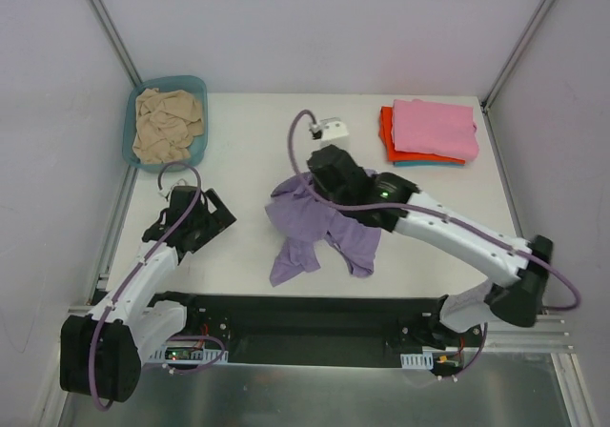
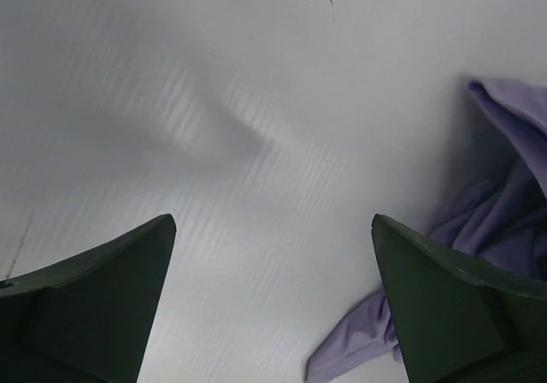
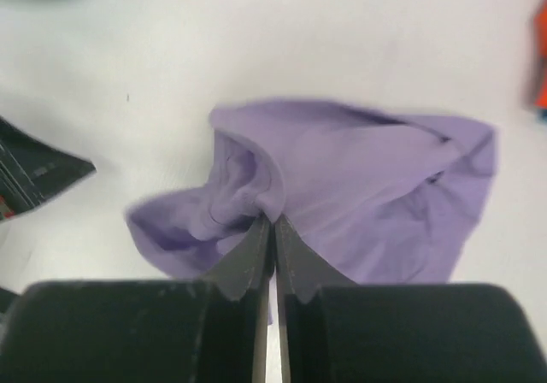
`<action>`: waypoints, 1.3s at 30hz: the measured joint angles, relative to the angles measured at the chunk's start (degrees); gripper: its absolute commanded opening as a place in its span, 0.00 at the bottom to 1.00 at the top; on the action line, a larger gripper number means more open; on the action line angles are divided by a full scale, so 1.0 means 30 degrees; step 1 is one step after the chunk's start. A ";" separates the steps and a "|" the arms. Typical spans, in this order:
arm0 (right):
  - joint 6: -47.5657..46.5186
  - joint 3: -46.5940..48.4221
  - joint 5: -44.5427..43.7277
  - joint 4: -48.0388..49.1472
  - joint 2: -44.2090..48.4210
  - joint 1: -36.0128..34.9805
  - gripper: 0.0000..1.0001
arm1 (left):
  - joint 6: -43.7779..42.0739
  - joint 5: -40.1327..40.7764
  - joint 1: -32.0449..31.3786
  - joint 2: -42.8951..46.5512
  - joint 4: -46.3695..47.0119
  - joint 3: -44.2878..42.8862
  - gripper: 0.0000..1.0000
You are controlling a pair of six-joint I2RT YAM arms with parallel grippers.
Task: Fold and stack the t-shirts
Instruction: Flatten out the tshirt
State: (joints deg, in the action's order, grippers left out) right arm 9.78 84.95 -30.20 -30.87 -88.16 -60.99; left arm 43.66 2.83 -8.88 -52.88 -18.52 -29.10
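A crumpled lavender t-shirt (image 1: 319, 236) lies mid-table. My right gripper (image 1: 309, 189) is high above the table, over its upper part; in the right wrist view the gripper (image 3: 273, 220) is shut on a raised fold of the lavender cloth (image 3: 367, 178). Over at the left, my left gripper (image 1: 212, 219) is wide open above bare table with nothing between its fingers (image 2: 273, 222), and the shirt's edge (image 2: 504, 229) shows beside its right finger. At the back right is a folded stack with a pink t-shirt (image 1: 436, 127) on top, an orange-red one (image 1: 385, 133) under it and a teal edge (image 1: 419, 163) at the bottom.
A teal plastic basin (image 1: 131, 133) at the back left holds a bunched beige t-shirt (image 1: 169, 122). A white wrist camera with its cable (image 1: 329, 128) sits above the right gripper. Metal frame posts and walls bound the table.
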 measured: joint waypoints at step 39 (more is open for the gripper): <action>0.0138 -1.1693 -0.1115 -0.4371 1.2189 1.0550 0.11 | 0.1049 -0.5231 -0.8196 -0.3963 0.3534 0.0619 0.73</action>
State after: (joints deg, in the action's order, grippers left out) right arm 10.20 49.87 -33.54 -43.99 -51.59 -29.34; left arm 46.81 -12.86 -33.47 -64.77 -7.92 -27.24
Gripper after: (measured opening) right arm 0.109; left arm 0.737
